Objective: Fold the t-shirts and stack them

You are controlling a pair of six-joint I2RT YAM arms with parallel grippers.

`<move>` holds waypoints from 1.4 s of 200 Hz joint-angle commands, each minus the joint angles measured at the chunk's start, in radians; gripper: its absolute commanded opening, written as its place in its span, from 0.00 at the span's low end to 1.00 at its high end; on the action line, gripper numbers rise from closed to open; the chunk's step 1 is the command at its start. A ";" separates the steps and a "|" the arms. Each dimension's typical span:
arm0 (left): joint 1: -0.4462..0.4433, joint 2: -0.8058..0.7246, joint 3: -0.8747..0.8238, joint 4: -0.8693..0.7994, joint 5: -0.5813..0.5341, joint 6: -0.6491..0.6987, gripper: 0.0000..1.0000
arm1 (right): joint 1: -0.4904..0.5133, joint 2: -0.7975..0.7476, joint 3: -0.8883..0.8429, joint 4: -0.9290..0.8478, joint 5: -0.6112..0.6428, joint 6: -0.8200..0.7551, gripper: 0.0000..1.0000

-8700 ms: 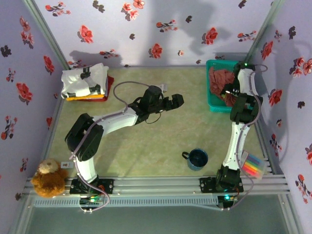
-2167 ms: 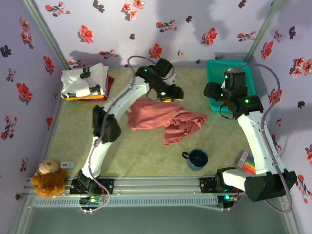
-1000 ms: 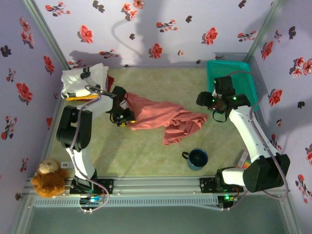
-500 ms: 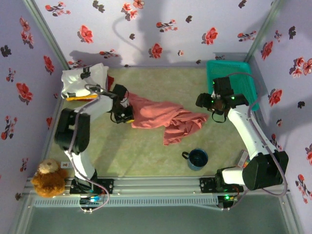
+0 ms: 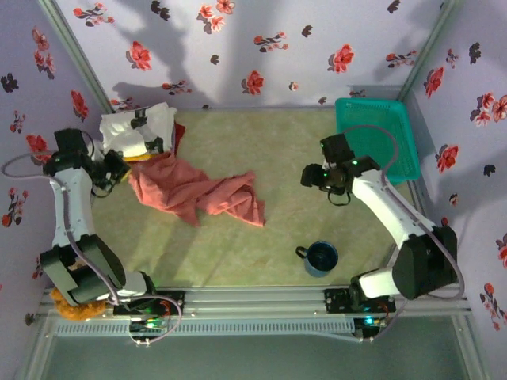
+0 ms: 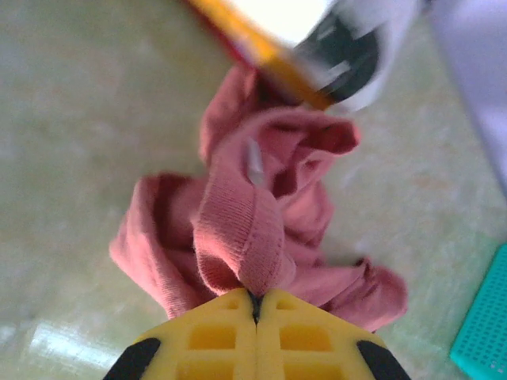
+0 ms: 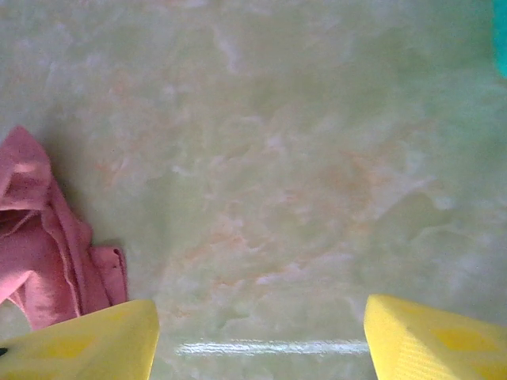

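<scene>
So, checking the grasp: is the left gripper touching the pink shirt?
Touching. In the left wrist view the left gripper is shut on a fold of the pink shirt, cloth pinched where its jaws meet.

Crumpled pink shirt [image 7: 43,237] on green table [image 7: 301,158]; right gripper [image 7: 261,336] spread wide beside shirt, one finger [image 7: 87,340] nearest it.
</scene>
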 commanded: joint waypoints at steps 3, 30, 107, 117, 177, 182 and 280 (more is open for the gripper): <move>0.019 0.028 -0.090 0.002 0.101 0.041 0.00 | 0.041 0.109 0.064 0.069 -0.080 0.019 0.67; 0.023 0.023 -0.121 0.020 0.101 0.047 0.00 | 0.093 0.307 0.190 0.137 -0.212 0.037 0.66; 0.033 0.002 -0.089 -0.025 0.107 0.064 0.00 | 0.173 0.786 0.680 0.076 -0.392 0.102 0.62; 0.033 0.002 -0.084 -0.026 0.108 0.066 0.00 | 0.178 0.799 0.682 0.061 -0.391 0.105 0.60; 0.033 -0.002 -0.069 -0.026 0.121 0.052 0.00 | 0.188 0.830 0.690 0.029 -0.416 0.120 0.27; 0.034 -0.003 -0.063 -0.025 0.121 0.050 0.00 | 0.188 0.831 0.699 0.019 -0.414 0.114 0.18; 0.072 0.199 0.725 -0.160 0.251 -0.064 0.00 | -0.090 0.559 1.221 -0.444 -0.186 -0.170 0.00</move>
